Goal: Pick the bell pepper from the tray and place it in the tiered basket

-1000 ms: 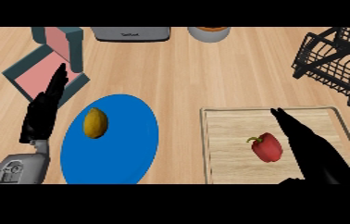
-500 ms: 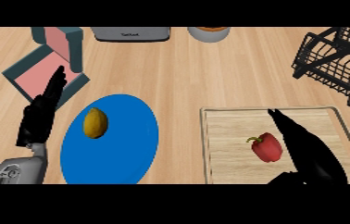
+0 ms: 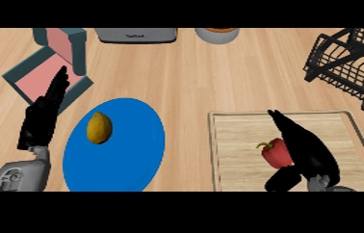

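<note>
Item one, the pepper (image 3: pixel 274 154): red, lying on the tray (image 3: pixel 238 131) at my lower right, slightly left of the tray's middle. Its long axis runs roughly away from me, and its green stem (image 3: pixel 265 144) points to the upper left. Its right flank is hidden behind my right hand (image 3: pixel 305 150). That hand is spread. The straight fingers (image 3: pixel 284 126) lie along the pepper's right side and reach past it, while the thumb (image 3: pixel 282 181) sits just below it; I cannot tell whether either touches. Item two, the basket (image 3: pixel 338 58): black wire, at the far right corner and well apart from the tray. It is cut off by the view's edge, so its tiers are hard to make out. Bare counter (image 3: pixel 213 83) lies between tray and basket. Item three, a blue plate (image 3: pixel 124 164) left of the tray, carrying a yellow fruit (image 3: pixel 98 127). Item four, a teal box (image 3: pixel 43 75) with a pink inside, at the far left. My left hand (image 3: pixel 43 119) rests flat-fingered partly across it. Along the far edge are a grey appliance (image 3: pixel 135 34) and a cup (image 3: pixel 217 34), both cut off.
</note>
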